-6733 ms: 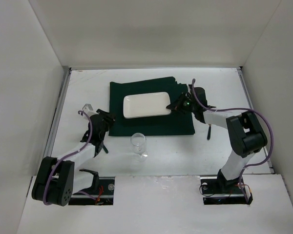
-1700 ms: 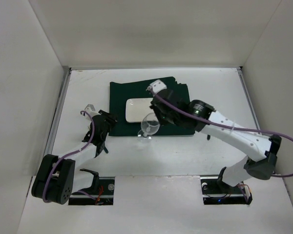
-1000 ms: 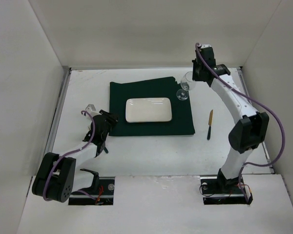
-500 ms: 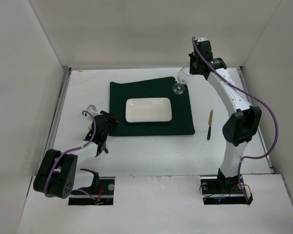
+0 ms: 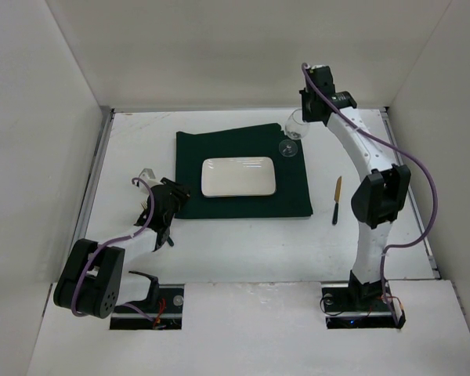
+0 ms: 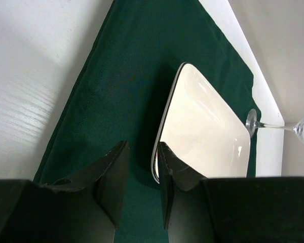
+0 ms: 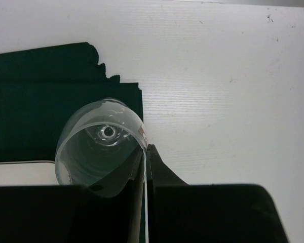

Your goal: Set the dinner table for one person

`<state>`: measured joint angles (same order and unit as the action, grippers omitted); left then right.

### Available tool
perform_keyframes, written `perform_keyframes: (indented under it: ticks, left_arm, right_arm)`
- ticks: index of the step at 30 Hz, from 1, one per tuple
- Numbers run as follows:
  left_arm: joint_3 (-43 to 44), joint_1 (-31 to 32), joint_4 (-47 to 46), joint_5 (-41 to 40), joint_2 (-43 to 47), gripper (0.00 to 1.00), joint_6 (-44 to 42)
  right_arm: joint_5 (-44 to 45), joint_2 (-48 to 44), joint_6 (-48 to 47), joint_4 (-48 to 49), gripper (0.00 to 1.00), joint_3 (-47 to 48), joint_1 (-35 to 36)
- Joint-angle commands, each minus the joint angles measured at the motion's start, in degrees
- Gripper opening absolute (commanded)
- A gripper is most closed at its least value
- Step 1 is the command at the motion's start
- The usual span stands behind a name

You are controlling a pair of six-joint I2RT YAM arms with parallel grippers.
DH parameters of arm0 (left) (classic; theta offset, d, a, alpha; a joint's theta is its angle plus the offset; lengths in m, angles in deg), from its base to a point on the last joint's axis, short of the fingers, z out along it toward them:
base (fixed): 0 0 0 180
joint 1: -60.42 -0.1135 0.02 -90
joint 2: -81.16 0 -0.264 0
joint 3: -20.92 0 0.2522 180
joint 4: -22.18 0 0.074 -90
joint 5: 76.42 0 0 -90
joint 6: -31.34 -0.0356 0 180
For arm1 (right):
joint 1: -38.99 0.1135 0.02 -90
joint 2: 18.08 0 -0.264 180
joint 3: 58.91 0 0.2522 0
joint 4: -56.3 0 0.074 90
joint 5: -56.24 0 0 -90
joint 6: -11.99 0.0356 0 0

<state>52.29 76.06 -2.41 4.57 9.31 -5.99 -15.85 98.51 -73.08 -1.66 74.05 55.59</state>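
A clear wine glass (image 5: 291, 130) stands tilted over the far right corner of the dark green placemat (image 5: 243, 205), with its foot (image 5: 287, 149) at the cloth. My right gripper (image 5: 310, 110) is shut on the glass's rim; in the right wrist view the rim (image 7: 101, 147) is pinched between the fingertips (image 7: 146, 158). A white rectangular plate (image 5: 237, 176) lies on the placemat on the white dinner table (image 5: 243, 251). My left gripper (image 5: 161, 208) is open and empty at the placemat's near left corner, and its view shows the plate (image 6: 207, 126) ahead.
A knife (image 5: 337, 200) with a dark handle lies on the table right of the placemat. White walls stand on three sides. The glass's stem also shows in the left wrist view (image 6: 273, 125).
My right arm picked the glass up from the table's front, carried it over the plate to the placemat's far right corner, and now holds it higher there. The left arm has not moved.
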Motion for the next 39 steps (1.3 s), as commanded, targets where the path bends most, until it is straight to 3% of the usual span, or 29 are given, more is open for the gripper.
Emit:
perform_keyframes:
  ticks: [1,6,13,28,39]
  left_arm:
    - [0.06,-0.48,-3.4,0.05,0.14,0.27,0.25]
    - [0.06,-0.48,-3.4,0.05,0.05,0.27,0.25]
    - [0.06,-0.57,-3.4,0.05,-0.04,0.27,0.25]
    - [-0.03,-0.57,-3.4,0.05,0.22,0.27,0.25]
    - [0.06,-0.22,-3.4,0.05,-0.04,0.27,0.33]
  right_arm:
    - [0.9,0.03,-0.27,1.4,0.1,3.76,0.76]
    - [0.9,1.09,-0.18,1.4,0.11,3.76,1.11]
    - [2.22,1.36,-0.27,2.45,0.28,3.59,2.34]
    - [3.53,-4.44,1.14,5.09,0.45,1.48,3.48]
    - [3.1,-10.51,2.01,8.61,0.49,-4.32,3.57]
